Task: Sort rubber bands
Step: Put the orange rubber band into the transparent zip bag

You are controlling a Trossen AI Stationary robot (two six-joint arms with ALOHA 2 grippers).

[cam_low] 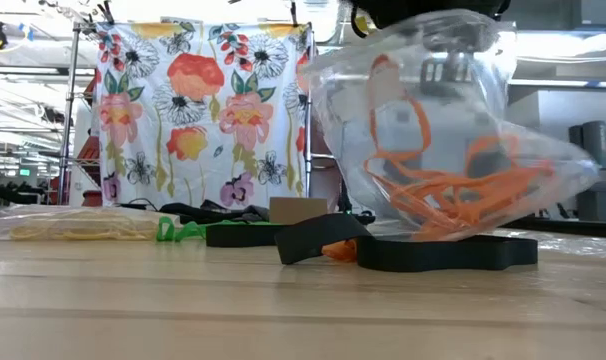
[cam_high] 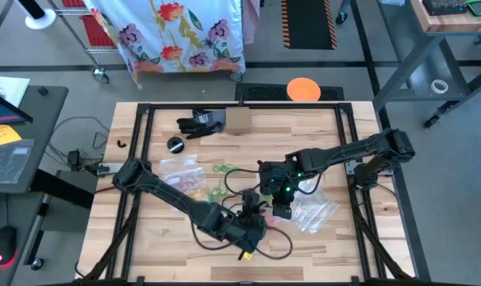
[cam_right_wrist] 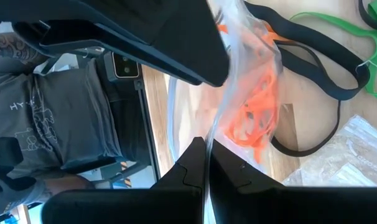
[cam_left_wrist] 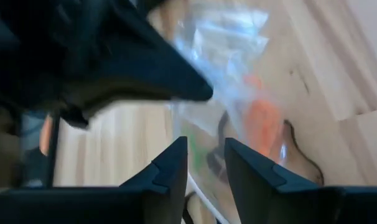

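A clear zip bag (cam_low: 443, 130) with orange rubber bands (cam_right_wrist: 257, 106) inside is held up near the table's middle. My right gripper (cam_right_wrist: 206, 155) is shut on the bag and also shows in the high view (cam_high: 278, 205). My left gripper (cam_left_wrist: 206, 163) stands close beside it, its fingers a little apart, with the bag's film (cam_left_wrist: 238, 93) just past them. I cannot tell whether it touches the bag. Loose green bands (cam_right_wrist: 356, 37) and wide black bands (cam_right_wrist: 319, 56) lie on the table under the bag. One loose orange band (cam_low: 338, 250) lies by the black bands. My right gripper pinches the bag's thin plastic edge (cam_right_wrist: 214, 127) between its two shut fingers. The bag hangs below the gripper, bulging, with the orange bands gathered in its lower part (cam_low: 453, 195). Its bottom is just above or on a black band (cam_low: 443, 252); I cannot tell which.
A flat bag of yellow bands (cam_low: 73, 225) lies at the table's left (cam_high: 181, 171). Another clear bag (cam_high: 316, 210) lies at the right. A black glove (cam_high: 199, 123), a brown box (cam_high: 238, 119) and a black lid (cam_high: 175, 144) sit at the far side. A person (cam_right_wrist: 58, 118) stands at the table's near side.
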